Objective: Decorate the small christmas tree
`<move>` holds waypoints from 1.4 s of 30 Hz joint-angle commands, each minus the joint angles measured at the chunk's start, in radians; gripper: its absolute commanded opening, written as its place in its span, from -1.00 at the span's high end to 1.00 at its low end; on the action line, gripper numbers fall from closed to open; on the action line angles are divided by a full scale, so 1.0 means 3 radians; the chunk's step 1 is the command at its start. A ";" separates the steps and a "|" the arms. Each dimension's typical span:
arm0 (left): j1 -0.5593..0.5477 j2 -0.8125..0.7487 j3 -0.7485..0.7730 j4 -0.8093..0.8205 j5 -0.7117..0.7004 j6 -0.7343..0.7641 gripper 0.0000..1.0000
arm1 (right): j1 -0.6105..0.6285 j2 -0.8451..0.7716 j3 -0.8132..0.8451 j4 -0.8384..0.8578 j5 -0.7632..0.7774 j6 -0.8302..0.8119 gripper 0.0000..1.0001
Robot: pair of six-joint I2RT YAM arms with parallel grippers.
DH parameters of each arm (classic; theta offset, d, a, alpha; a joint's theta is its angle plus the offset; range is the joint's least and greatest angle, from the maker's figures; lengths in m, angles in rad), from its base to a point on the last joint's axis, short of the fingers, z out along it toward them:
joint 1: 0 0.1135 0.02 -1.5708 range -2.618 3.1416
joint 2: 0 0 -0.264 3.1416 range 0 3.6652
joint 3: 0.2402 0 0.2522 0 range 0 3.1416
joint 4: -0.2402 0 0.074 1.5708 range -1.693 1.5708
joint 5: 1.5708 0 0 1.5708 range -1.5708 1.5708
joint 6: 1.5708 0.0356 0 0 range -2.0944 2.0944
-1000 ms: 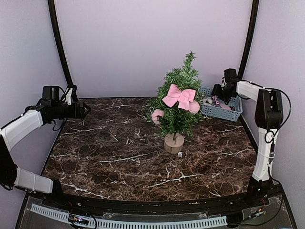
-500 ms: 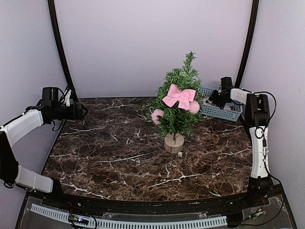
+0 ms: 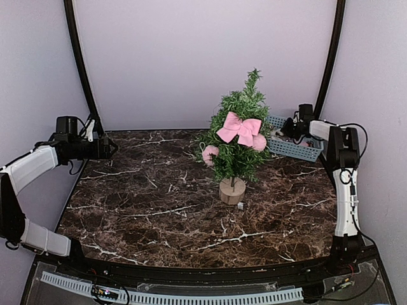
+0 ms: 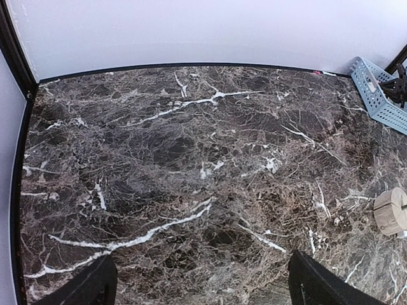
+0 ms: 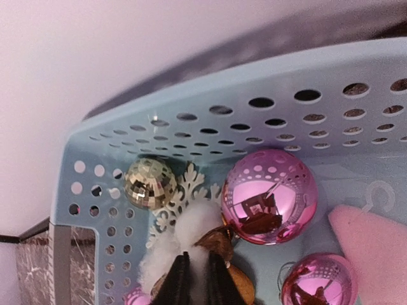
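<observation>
Right claw [image 5: 194,279] moved deeper into basket [image 5: 191,95]; white fluff [image 5: 191,232] pinched between closed jaws. Left claw [image 4: 206,283] held spread. Next ornament for tree [image 3: 238,149] likely secured.

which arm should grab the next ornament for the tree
Right. The right gripper is down inside the blue basket, fingers nearly closed on a white fluffy ornament beside the pink baubles. The left gripper hangs open over the marble table, far from the basket.
</observation>
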 commanded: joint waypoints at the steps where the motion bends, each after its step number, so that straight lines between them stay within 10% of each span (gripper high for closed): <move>1: 0.0034 0.0011 0.0029 0.0064 0.0092 -0.0099 -0.92 | -0.0016 -0.0015 0.0017 0.0364 -0.0206 0.0022 0.90; 23: -0.0105 -0.0451 -0.0096 0.0238 0.0358 -0.0074 -0.88 | -0.0046 -0.2113 -0.1548 0.0276 0.0056 -0.0436 1.00; 42: -0.2322 -0.1174 0.0324 0.0540 -0.0823 0.0329 -0.81 | 0.0538 -0.4795 -0.2341 -0.1300 -0.1005 -0.0031 1.00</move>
